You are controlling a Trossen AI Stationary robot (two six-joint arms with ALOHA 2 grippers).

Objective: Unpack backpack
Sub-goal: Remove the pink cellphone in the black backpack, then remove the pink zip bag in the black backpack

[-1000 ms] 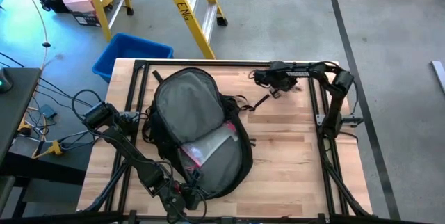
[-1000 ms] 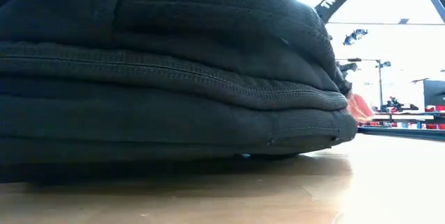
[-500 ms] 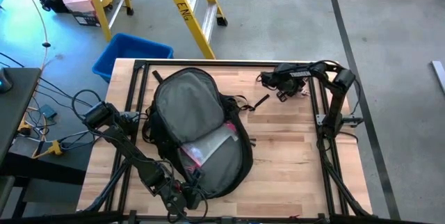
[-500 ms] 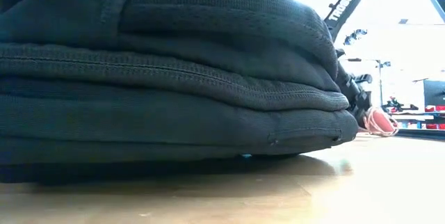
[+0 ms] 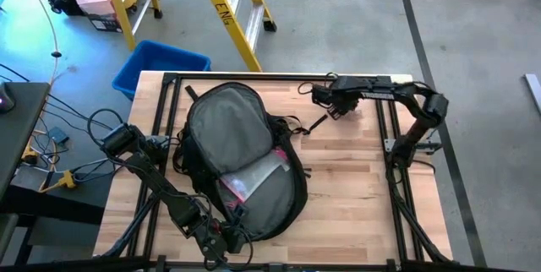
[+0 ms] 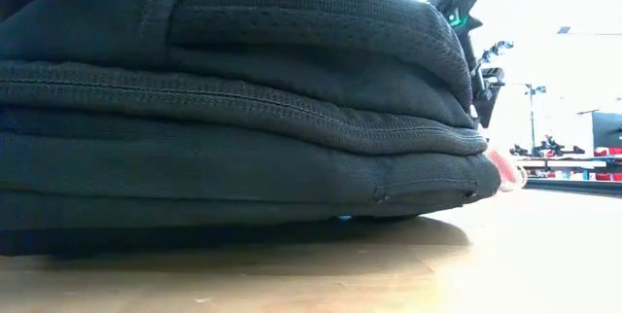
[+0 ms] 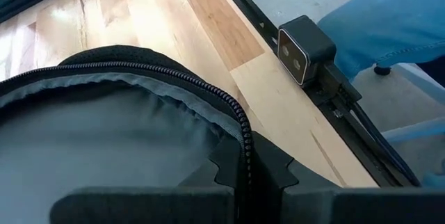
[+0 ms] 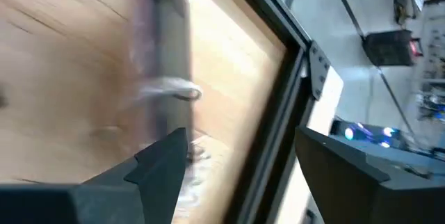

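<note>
The black backpack (image 5: 241, 166) lies open on the table, grey lining up, with a clear pink-edged pouch (image 5: 254, 179) inside. It fills the low view as a backpack wall (image 6: 224, 109). My left gripper (image 5: 221, 234) is shut on the backpack's rim at the near edge. My right gripper (image 5: 321, 97) hangs open over the table's far right part, above a small pinkish thing (image 6: 505, 170) that lies on the table. Its open fingers (image 8: 163, 156) hold nothing, and the view between them is blurred. My left gripper pinches the backpack's zipper edge (image 7: 243, 135) between its two fingers (image 7: 224, 170), at the near end of the opening. The fingers come in low from the table's near side. The rim is raised a little, while the backpack's body lies on the table.
A small dark thing (image 5: 317, 124) lies on the wood right of the backpack. A black frame (image 5: 385, 137) runs around the table top. Beyond the far edge stand a blue bin (image 5: 161, 68) and a yellow ladder (image 5: 232, 14). Bare wood (image 5: 347, 187) lies right of the backpack.
In the low view my right gripper came down by the table with the pinkish thing, then rose. The thing now lies on the table beyond the backpack, apart from the gripper. The backpack and my left gripper have kept still.
</note>
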